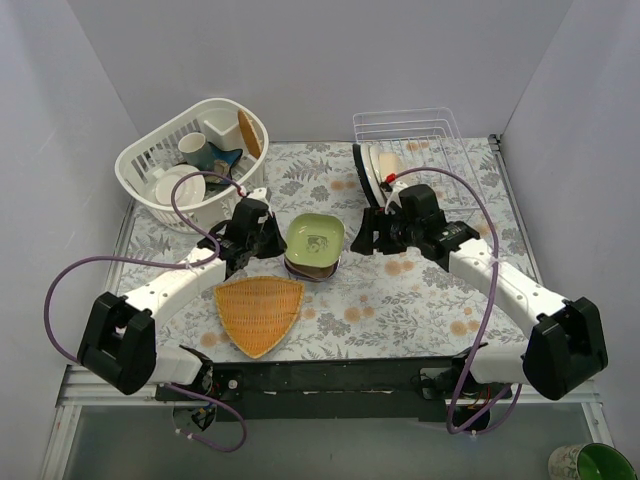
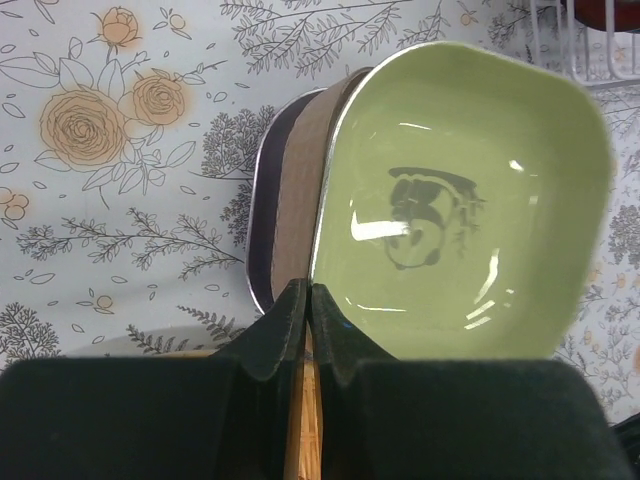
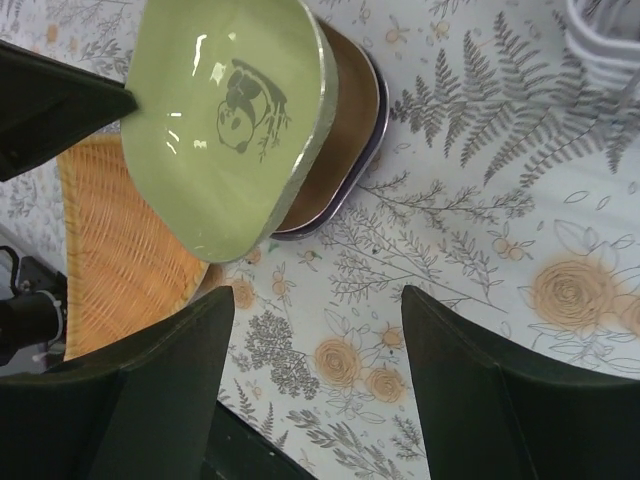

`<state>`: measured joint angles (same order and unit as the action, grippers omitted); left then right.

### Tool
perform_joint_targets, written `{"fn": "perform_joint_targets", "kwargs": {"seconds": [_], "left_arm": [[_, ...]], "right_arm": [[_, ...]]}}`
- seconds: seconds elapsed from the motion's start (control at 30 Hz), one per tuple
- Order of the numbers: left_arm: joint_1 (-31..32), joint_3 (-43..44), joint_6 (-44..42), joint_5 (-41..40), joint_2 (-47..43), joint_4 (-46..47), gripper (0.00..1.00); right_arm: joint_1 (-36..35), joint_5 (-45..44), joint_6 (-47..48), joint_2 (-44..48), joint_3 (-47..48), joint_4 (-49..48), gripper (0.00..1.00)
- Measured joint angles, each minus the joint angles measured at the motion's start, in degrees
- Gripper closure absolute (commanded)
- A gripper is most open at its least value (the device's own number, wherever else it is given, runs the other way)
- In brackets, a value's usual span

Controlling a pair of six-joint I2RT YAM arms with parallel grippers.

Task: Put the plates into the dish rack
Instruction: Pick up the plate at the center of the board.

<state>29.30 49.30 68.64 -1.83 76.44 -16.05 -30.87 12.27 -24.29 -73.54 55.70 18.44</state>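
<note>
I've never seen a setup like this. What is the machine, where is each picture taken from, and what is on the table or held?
These are two robot arms bolted at the table's near edge, each ending in a two-finger tool. The wide picture looks down from above. The other two come from a camera on each wrist. On the floral table are an orange woven tray, a white plastic basket of cups, a wire dish rack with plates standing in it, and a stack of dishes. The left tool is shut on the rim of the tilted green dish topping that stack. The right tool is open and empty.
</note>
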Motion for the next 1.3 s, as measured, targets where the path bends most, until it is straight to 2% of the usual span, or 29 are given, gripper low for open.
{"fn": "perform_joint_targets", "kwargs": {"seconds": [0.53,1.3], "left_arm": [[0.0,-1.3,1.8,1.1,-1.3,1.6,1.00],[0.0,-7.2,4.8,7.4,-11.1,6.2,1.00]], "right_arm": [[0.0,7.0,-7.8,-7.3,-4.5,-13.4,0.23],[1.0,10.3,-11.4,-7.7,-4.9,-18.0,0.22]]}}
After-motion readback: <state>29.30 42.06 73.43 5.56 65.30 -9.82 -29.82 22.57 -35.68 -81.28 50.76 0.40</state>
